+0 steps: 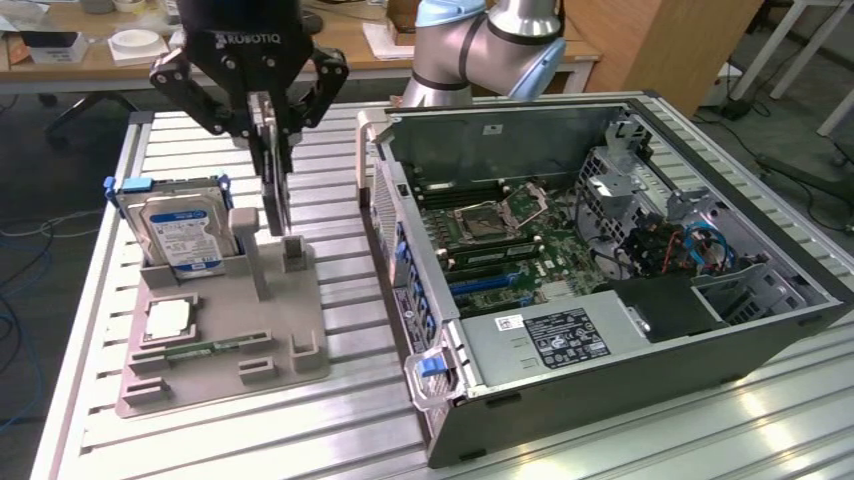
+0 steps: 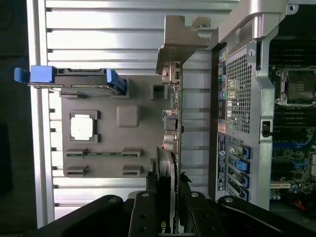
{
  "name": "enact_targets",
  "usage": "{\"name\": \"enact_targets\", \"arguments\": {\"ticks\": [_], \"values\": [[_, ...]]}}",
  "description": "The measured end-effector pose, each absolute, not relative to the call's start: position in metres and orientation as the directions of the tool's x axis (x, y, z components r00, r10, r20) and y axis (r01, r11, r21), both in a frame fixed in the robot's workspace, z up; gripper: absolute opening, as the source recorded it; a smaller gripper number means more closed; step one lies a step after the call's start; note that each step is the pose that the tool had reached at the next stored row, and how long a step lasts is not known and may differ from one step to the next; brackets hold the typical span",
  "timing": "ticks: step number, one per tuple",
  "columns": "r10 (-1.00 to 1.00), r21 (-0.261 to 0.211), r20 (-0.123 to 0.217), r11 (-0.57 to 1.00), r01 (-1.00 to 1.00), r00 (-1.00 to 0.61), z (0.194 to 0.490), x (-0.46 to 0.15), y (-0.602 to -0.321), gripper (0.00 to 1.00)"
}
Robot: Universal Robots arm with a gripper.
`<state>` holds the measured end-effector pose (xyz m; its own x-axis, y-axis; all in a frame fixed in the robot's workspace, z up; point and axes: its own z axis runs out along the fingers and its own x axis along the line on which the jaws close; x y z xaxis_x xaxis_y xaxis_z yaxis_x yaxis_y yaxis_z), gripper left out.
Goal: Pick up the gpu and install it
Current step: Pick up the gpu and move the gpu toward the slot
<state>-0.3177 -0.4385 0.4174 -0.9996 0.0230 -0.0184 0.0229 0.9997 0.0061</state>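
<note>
Gripper (image 1: 271, 128) points straight down, pinching the gpu (image 1: 278, 190) upright at the grey holder (image 1: 214, 320).

gpu (image 2: 175, 123) with shiny metal bracket (image 2: 183, 37); matt grey plastic holder (image 2: 109, 140); ribbed metal table (image 2: 123, 29).

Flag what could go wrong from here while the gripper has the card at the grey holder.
1. The gripper pinches the gpu by its sides, with the card's lower part hanging below: it may swing or slip.
2. The hard drive stands close beside it in the same holder; a sideways move could knock it.
3. The card's metal bracket juts out and could catch the computer case rim.
</note>
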Motion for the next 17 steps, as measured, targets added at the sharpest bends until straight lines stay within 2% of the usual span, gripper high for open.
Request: {"name": "enact_targets", "arguments": {"ticks": [7,17], "values": [[0.023,0.006,-0.018,1.000,0.023,-1.000,0.430,-0.318,-0.439,0.27],[0.023,0.006,-0.018,1.000,0.023,-1.000,0.431,-0.311,-0.439,0.27]]}}
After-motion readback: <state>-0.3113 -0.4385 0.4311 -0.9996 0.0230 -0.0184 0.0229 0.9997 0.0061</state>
